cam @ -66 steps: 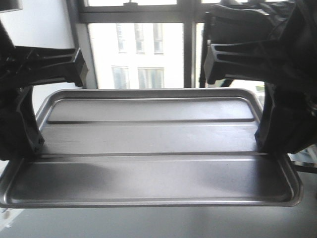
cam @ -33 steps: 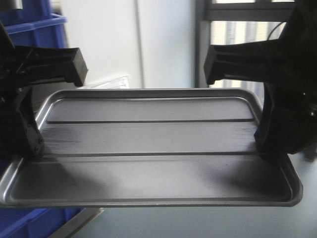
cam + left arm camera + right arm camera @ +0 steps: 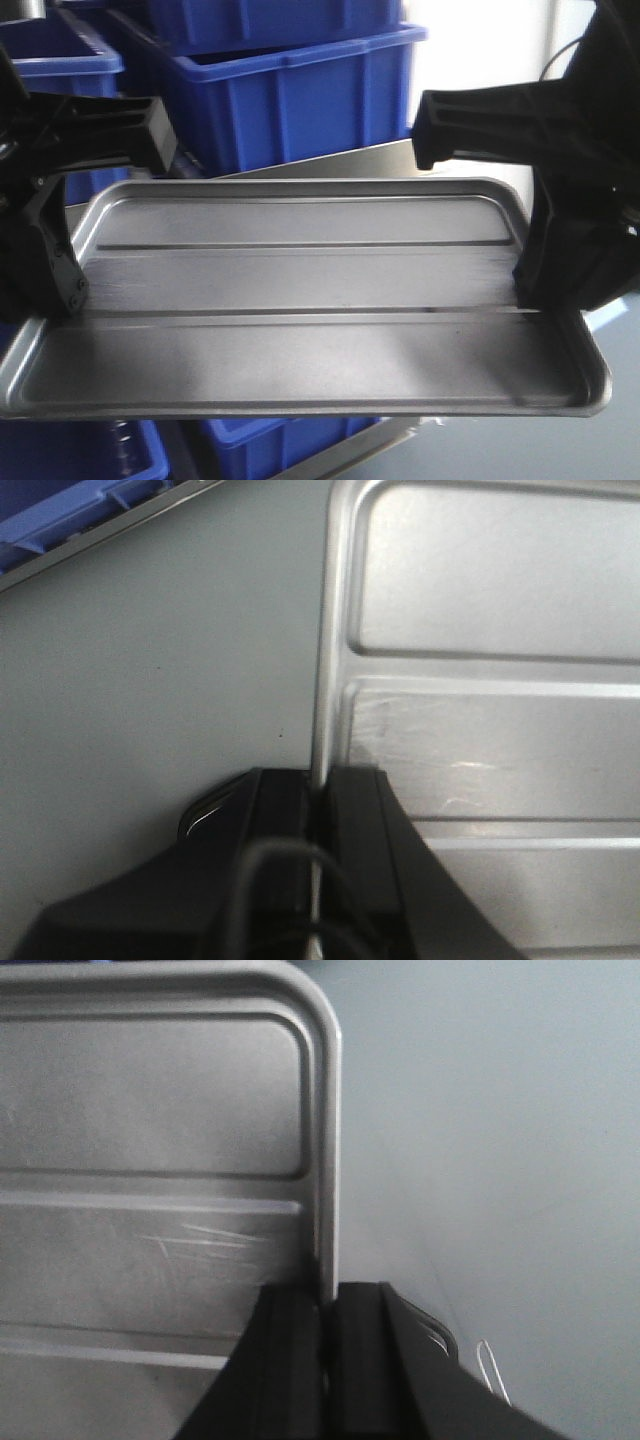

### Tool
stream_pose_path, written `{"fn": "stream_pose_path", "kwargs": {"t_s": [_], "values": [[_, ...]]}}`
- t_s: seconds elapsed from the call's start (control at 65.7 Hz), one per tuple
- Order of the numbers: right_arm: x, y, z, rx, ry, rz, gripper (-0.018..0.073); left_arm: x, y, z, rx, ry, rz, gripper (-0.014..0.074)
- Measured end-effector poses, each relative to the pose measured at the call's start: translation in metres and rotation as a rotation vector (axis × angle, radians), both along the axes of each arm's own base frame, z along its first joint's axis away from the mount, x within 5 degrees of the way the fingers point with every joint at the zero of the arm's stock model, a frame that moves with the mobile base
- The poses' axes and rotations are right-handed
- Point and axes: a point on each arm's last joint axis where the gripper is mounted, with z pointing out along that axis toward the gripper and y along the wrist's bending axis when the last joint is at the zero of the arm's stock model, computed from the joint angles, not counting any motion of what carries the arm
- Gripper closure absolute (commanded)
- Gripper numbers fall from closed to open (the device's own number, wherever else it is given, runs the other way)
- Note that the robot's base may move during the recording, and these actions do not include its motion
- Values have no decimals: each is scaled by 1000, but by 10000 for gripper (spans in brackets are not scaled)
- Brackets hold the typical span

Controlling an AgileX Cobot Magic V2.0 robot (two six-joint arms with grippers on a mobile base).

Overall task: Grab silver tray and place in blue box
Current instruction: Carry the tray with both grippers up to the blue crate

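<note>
The silver tray rests on nothing. It is held level between both arms, probably so it cannot tip. The left fingers pinch its left short rim and the right fingers pinch the right one. The blue box stands ahead to the left with its rim seemingly higher than the tray, so a lift looks necessary first.

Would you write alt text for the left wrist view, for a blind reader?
The left gripper pinches the side rim of the silver tray, which fills the right half. A grey surface lies beside it, with a blue crate at top left.
</note>
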Motion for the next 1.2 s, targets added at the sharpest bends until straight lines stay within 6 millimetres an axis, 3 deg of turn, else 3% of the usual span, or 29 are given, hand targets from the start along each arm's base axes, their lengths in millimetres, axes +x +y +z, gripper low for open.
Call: {"fn": "stream_pose_path", "kwargs": {"t_s": [1.202], "values": [[0, 0, 0, 2, -1, 1, 500, 0, 0, 0, 5, 3, 2, 610]]}}
